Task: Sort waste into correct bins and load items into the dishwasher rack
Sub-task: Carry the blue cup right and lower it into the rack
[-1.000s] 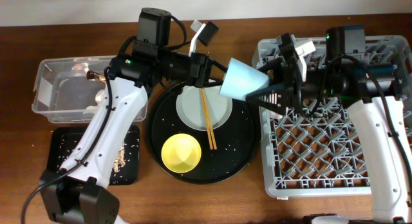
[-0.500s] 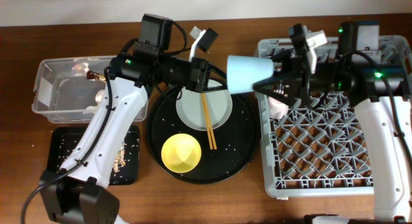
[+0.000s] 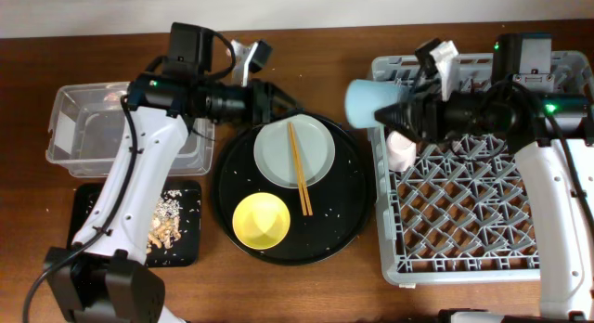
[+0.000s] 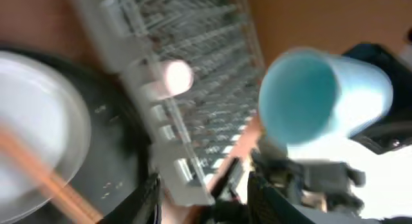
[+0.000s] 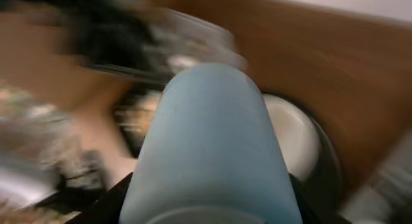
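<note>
My right gripper (image 3: 401,112) is shut on the light blue cup (image 3: 368,102), which lies sideways in the air at the left edge of the grey dishwasher rack (image 3: 483,221). In the right wrist view the cup (image 5: 212,134) fills the space between the fingers. A pink cup (image 3: 401,152) sits in the rack just below it. My left gripper (image 3: 269,94) is open and empty, above the far rim of the round black tray (image 3: 343,226). Its wrist view shows the blue cup (image 4: 322,95) apart from the gripper (image 4: 203,201). The plate (image 3: 278,161) carries the chopsticks (image 3: 300,174), with the yellow bowl (image 3: 260,221) in front.
A clear tub (image 3: 83,142) stands at the left, partly under my left arm. In front of it a flat black tray (image 3: 102,207) holds beige food scraps (image 3: 165,232). White crumbs dot the round tray.
The left gripper opened, let go of the blue cup and drew back to the left. The right gripper carried the cup to the right, toward the rack.
</note>
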Motion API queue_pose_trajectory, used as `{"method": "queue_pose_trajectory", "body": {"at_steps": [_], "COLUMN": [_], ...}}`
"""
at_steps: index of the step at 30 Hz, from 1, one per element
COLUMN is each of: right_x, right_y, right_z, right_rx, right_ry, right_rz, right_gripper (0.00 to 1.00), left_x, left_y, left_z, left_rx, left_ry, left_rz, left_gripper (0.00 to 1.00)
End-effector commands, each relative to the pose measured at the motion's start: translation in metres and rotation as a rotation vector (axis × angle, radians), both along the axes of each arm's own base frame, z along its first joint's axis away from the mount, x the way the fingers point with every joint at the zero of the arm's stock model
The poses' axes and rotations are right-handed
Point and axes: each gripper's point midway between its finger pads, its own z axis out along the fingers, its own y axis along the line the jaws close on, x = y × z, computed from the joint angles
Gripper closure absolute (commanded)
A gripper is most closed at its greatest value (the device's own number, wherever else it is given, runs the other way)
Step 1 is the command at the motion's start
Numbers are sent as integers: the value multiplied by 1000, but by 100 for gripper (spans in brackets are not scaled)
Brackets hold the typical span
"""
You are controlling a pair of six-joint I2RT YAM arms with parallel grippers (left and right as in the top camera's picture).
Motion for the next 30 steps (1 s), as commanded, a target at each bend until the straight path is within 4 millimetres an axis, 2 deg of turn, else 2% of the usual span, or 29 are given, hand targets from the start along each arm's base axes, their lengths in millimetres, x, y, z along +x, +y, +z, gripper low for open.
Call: {"method": "queue_pose_trajectory", "body": {"at_steps": [1,4,9,17,20,30], "right_x": [24,26,31,59,77,112], "right_y": [-87,-115,-135,-135,-135,-136], "right_z": [-28,-34,-48,-89,-104,-142], "right_rx": [-361,-465,-562,-580,-578,-578], "right_ry": [88,107,136,203,200,201], "right_rz": [-490,-629,-693,-669,-668,-664], "right_gripper": [48,48,48,48,48,48], "left_x": [9,7,2,-4,-3,-3], "left_y": [27,37,35,24,26,26], "left_z": [-36,-50,-61,-61,-62,-62], "left_rx": [246,357,460,466,481,482], "left_ry": [12,24,8,0,-5,-4], "left_rz": [115,149,152,121,129,129], "left_gripper": [58,59,59,59,59,59]}}
